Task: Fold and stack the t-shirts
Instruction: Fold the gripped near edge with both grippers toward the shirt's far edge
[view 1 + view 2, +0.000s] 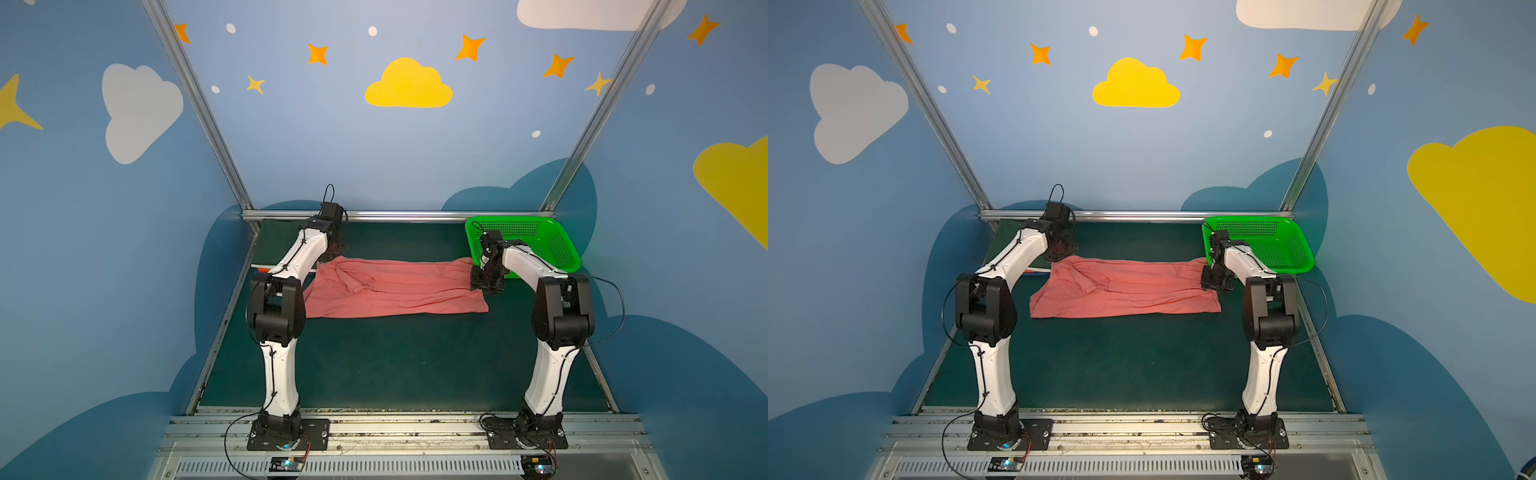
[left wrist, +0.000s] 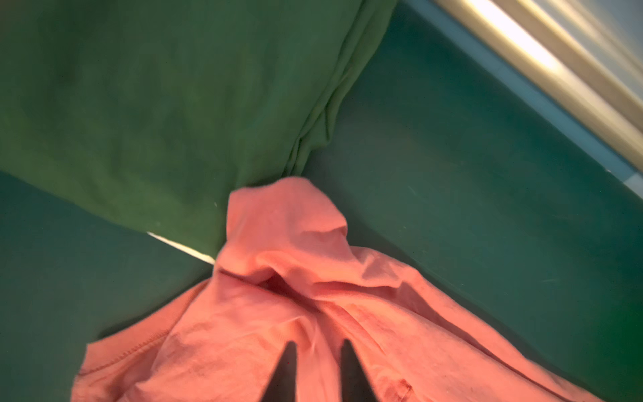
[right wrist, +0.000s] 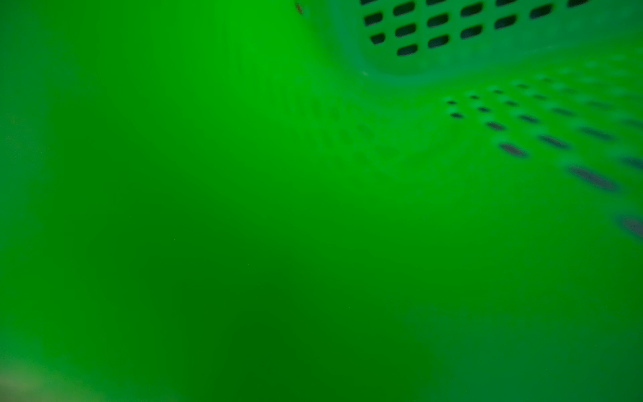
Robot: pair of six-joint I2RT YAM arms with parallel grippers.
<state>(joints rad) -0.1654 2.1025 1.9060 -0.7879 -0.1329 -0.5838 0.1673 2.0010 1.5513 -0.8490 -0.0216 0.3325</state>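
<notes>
The salmon-pink t-shirt (image 1: 395, 291) lies in a long, wrinkled band across the table (image 1: 395, 365), nearer its back edge than its front, reaching almost from arm to arm in both top views. At the table's back left corner lies a folded dark green t-shirt (image 1: 276, 243) on a low pile (a white edge (image 2: 181, 247) and a sliver of orange (image 1: 262, 270) peek out beneath it). The pink shirt's far left corner touches that pile.

The left gripper (image 2: 318, 343) is over this corner. In the left wrist view its fingers (image 2: 287, 372) stand a little apart, released, with pink cloth showing in the gap.

The right gripper (image 1: 484, 284) is at the shirt's right end, just beside the green basket (image 1: 552, 245) in the back right corner. Its wrist view is filled with blurred basket wall (image 3: 417, 28), and whether its fingers grasp the cloth I cannot tell.
</notes>
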